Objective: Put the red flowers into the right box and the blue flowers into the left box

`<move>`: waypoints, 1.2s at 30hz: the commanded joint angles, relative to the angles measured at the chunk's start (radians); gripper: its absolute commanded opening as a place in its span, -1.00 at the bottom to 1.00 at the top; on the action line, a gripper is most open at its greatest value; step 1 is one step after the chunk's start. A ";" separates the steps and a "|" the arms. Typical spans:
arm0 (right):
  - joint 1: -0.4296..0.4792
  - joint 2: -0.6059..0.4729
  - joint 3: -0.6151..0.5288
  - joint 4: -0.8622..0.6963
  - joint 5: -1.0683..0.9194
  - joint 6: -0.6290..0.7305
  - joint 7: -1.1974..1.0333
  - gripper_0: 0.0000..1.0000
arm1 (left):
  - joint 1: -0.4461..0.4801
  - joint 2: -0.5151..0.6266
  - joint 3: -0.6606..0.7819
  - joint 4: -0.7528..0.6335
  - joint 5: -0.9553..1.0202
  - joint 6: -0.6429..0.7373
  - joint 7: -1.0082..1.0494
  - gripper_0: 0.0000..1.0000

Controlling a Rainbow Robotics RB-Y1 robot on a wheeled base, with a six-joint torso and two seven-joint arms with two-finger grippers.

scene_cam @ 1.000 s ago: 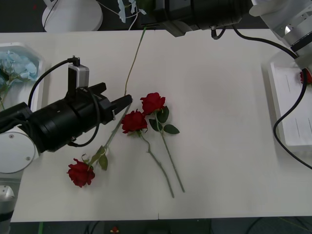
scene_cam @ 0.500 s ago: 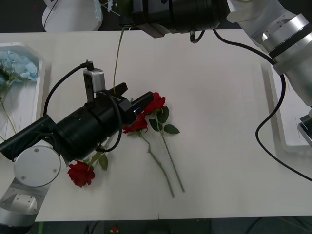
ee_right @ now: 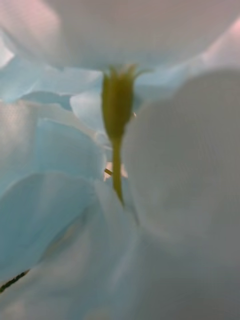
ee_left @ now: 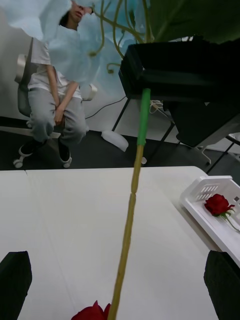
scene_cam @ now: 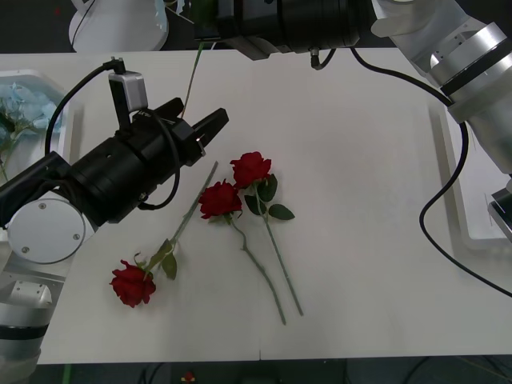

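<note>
1. A white table carries three deep-red artificial roses on thin green stems: two lie side by side near the middle, and one lies toward the near-left corner.
2. The left gripper hovers over the table's left half, just behind the middle roses; its black fingers are spread apart and grasp nothing.
3. The right gripper reaches across to the far edge and clenches a pale sky-blue flower's long green stem, which hangs down toward the table.
4. A shallow white plastic tray at the left edge holds pale blue flower heads.
5. A matching white tray at the right edge holds one red rose.
</note>
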 commanded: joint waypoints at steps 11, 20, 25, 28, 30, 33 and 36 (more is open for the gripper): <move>-0.048 0.022 -0.010 -0.036 0.006 -0.019 0.003 -1.00 | -0.097 0.026 0.021 0.078 -0.014 0.004 0.006 -0.42; -0.048 0.022 -0.010 -0.036 0.006 -0.021 -0.003 -1.00 | -0.097 0.025 0.021 0.078 -0.010 0.032 0.008 -1.00; -0.048 0.022 -0.010 -0.036 0.006 -0.021 -0.006 -1.00 | -0.100 0.026 0.026 0.078 0.000 0.053 0.009 -1.00; -0.048 0.022 -0.010 -0.035 0.006 -0.021 -0.007 -1.00 | -0.100 0.026 0.026 0.079 0.003 0.055 0.009 -1.00; -0.048 0.022 -0.010 -0.036 0.006 -0.021 -0.012 -0.69 | -0.100 0.026 0.026 0.079 0.003 0.055 0.009 -1.00; -0.048 0.021 -0.010 -0.035 0.011 -0.021 -0.024 0.54 | -0.100 0.026 0.026 0.078 0.003 0.053 0.009 -1.00; -0.048 0.019 -0.010 -0.036 0.039 -0.021 -0.030 0.96 | -0.097 0.029 0.029 0.078 0.007 0.055 0.012 -1.00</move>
